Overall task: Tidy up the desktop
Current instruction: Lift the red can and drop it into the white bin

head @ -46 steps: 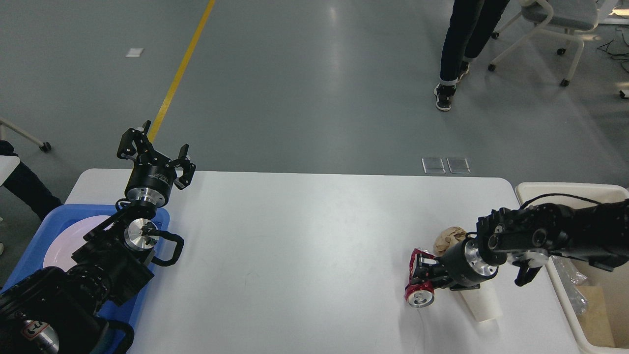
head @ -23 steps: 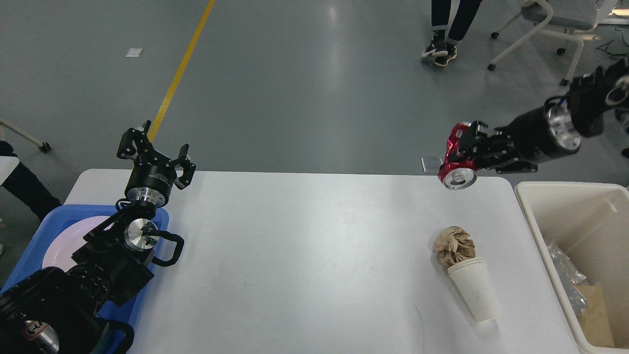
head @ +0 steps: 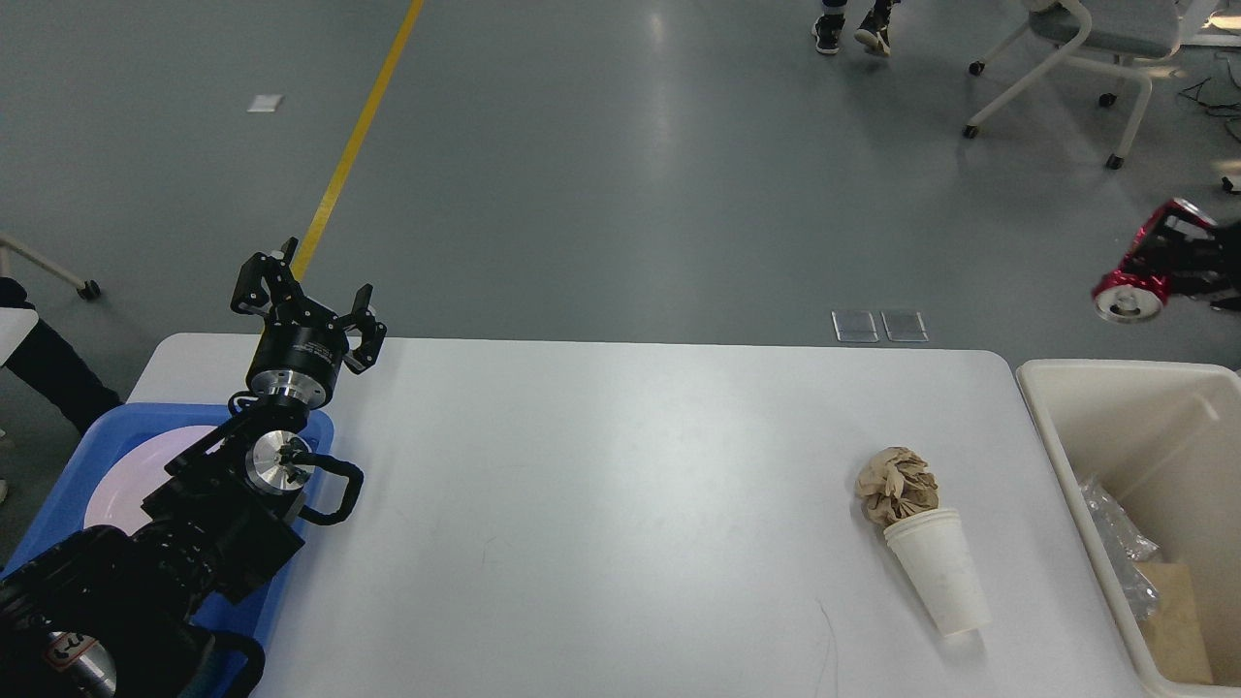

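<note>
Red can (head: 1132, 289) was held above the far edge of the bin (head: 1066, 417).
The right gripper (head: 1168, 264) gripped it; the left gripper (head: 308, 299) was wide open, empty.

No legible text, labels, brands or numbers are showing anywhere — the red can (head: 1132, 287) is appearing too small and blurred to read.

Right gripper (head: 1168, 254) perhaps edge-cropped
</note>
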`<state>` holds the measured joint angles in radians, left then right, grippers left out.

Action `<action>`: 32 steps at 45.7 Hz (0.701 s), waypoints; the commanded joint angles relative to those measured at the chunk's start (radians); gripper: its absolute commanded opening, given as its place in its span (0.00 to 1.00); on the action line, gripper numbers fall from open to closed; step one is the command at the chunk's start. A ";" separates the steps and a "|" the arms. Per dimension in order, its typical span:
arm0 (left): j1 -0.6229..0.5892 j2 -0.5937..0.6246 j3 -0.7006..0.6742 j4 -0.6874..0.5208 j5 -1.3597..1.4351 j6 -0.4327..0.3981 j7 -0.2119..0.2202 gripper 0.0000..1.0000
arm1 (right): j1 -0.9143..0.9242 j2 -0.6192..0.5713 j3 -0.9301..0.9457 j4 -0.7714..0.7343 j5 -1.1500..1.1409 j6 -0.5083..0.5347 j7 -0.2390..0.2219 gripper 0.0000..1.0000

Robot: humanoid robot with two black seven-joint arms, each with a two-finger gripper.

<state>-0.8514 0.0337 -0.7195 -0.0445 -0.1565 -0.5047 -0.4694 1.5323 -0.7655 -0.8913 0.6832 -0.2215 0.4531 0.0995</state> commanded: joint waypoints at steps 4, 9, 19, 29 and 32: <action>0.000 0.000 0.000 0.000 0.000 0.000 0.000 0.96 | -0.342 0.012 0.031 -0.085 0.027 -0.321 0.002 0.13; 0.000 0.000 0.000 0.000 0.000 0.000 0.000 0.96 | -0.515 0.075 0.026 -0.172 0.025 -0.386 0.003 0.42; 0.000 0.000 0.000 0.000 0.000 0.000 0.000 0.96 | -0.690 0.161 0.037 -0.318 0.025 -0.399 0.006 1.00; 0.000 0.000 0.000 0.000 0.000 0.000 0.000 0.96 | -0.675 0.178 0.032 -0.297 0.025 -0.381 0.006 1.00; 0.000 0.000 0.000 0.000 0.000 0.000 0.000 0.96 | -0.615 0.196 0.029 -0.260 0.025 -0.372 0.006 1.00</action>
<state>-0.8514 0.0337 -0.7197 -0.0445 -0.1565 -0.5047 -0.4694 0.8477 -0.5940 -0.8568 0.3785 -0.1963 0.0670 0.1059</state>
